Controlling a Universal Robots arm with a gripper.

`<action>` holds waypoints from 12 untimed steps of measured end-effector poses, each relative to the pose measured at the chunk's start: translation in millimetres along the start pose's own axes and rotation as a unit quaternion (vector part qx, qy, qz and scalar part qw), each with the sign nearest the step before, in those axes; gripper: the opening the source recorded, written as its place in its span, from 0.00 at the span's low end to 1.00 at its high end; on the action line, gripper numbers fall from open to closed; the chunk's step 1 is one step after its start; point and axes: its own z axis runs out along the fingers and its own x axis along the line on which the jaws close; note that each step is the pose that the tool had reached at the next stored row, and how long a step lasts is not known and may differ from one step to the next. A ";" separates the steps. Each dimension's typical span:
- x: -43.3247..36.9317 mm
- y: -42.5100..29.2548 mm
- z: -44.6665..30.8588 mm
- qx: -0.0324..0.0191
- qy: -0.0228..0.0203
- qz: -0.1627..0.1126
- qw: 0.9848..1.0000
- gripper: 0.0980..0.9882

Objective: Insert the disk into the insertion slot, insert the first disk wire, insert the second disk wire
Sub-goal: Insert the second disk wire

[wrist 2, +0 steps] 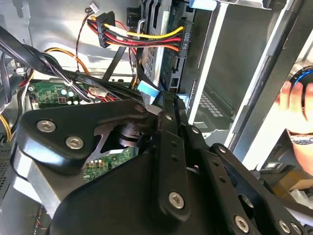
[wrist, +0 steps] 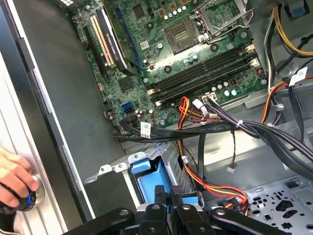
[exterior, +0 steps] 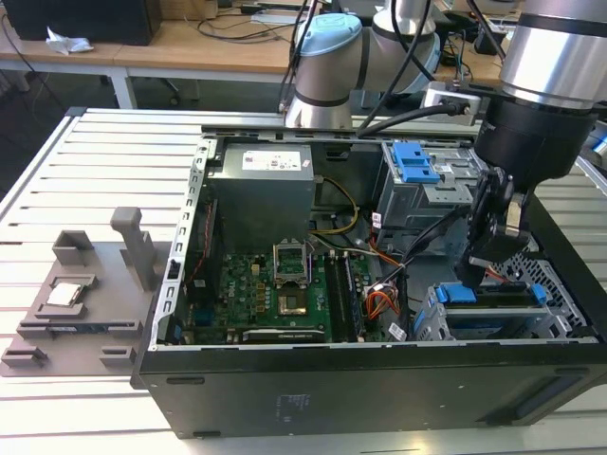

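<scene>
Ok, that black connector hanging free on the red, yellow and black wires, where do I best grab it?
Probably by the black connector body itself, across its two broad flat faces, approaching square to them. The wires leave its ends, so stay off those.

You see the disk (exterior: 471, 294) framed in bright blue, inside the grey perforated insertion slot (exterior: 560, 294). The motherboard (wrist: 195, 54) is green; wires (wrist 2: 142, 41) run red, yellow, orange, black. The hand (wrist: 172, 198) is black.
</scene>
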 end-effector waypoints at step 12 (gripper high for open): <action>1.2 -0.2 -4.7 0.028 -0.005 -0.110 0.993 0.06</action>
